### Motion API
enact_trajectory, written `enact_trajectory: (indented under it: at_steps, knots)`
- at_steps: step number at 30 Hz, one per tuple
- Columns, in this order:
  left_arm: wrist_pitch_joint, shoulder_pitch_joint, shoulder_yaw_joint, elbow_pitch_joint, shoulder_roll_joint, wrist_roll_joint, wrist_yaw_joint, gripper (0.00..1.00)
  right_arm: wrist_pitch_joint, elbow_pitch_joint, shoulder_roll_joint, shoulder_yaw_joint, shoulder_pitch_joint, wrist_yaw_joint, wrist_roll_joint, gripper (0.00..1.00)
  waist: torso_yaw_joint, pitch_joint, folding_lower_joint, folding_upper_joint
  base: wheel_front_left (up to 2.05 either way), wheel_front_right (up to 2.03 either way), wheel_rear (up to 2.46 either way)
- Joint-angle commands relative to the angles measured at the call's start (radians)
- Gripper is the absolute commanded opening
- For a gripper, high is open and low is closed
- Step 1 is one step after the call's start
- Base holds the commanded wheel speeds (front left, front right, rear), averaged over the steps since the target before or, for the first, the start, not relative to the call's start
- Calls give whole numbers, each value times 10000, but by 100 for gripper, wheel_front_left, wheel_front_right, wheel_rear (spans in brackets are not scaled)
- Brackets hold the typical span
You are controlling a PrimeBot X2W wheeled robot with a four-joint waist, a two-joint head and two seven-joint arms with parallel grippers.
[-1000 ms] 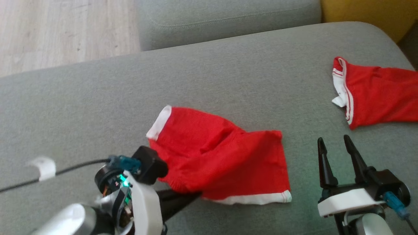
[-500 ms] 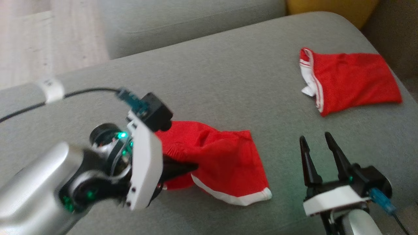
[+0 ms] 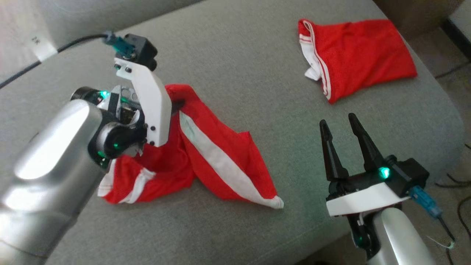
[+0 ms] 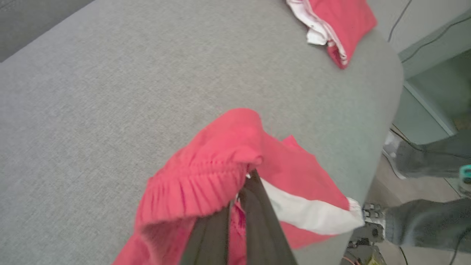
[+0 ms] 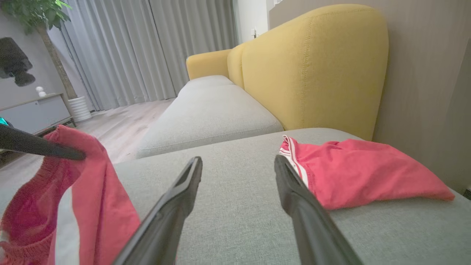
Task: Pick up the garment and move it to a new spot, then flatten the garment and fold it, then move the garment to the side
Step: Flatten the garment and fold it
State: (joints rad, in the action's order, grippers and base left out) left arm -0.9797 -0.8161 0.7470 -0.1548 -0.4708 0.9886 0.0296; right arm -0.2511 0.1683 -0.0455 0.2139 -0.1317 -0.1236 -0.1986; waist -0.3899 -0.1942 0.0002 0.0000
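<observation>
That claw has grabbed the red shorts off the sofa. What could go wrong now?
1. The left claw pinches just a bunch of waistband on the red white-striped shorts; the cloth might slip free.
2. Their trailing white hem lies near the edge of the grey fabric sofa cushion and could slide off.
3. A second red garment lies on the same cushion; the two could tangle if set down close.

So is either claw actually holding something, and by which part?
The left gripper is shut on the red shorts, pinching the gathered elastic waistband. The rest trails onto the grey cushion. The right gripper is open and empty.
</observation>
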Motion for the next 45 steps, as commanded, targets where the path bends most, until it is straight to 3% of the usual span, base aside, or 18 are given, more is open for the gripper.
enact_trajectory:
  at_steps: [1,2,3,12,18,23,27,32,44,45]
  knots:
    - [293,-684,-497,63,-124,-265,-27,7,-107,-353,-47,212,-333,-71,-74,100,-235,-357,-2,0,0,0,0]
    - [546,-719,-492,-179,-34,-393,-58,39,-107,-346,-47,212,-341,-71,-80,100,-230,-423,-2,0,0,0,0]
    - [784,-761,-469,-394,28,-536,-116,100,-107,-328,-47,214,-345,-71,-69,100,-212,-473,-2,0,0,0,0]
    - [2452,-757,-706,-1465,118,-905,-647,100,-107,-199,-47,-23,-283,-71,293,100,297,-266,-2,0,0,0,0]
    - [3180,-165,-664,-896,64,-864,-1010,100,-107,-180,-47,-211,-91,-71,569,100,678,75,-2,0,0,0,0]
    - [3460,542,-36,-73,-9,-1330,-1136,100,-107,-192,-47,-302,75,-71,752,100,1029,226,-2,0,0,0,0]
    - [3285,1175,719,351,-335,-1758,-1262,100,-107,-207,-47,-252,87,-71,769,100,1122,215,-2,0,0,0,0]
    - [2586,1259,1315,404,-1263,-2105,-1426,100,-107,-166,-47,-171,85,-71,769,100,1138,134,-2,0,0,0,0]
    - [1678,508,2302,265,-1772,-2061,-1588,100,-107,-83,-47,84,-10,-71,480,100,670,28,-2,0,0,0,0]
    - [1573,493,2440,213,-1827,-2033,-1591,44,-107,-75,-47,91,-5,-71,464,100,633,32,-2,0,0,0,0]
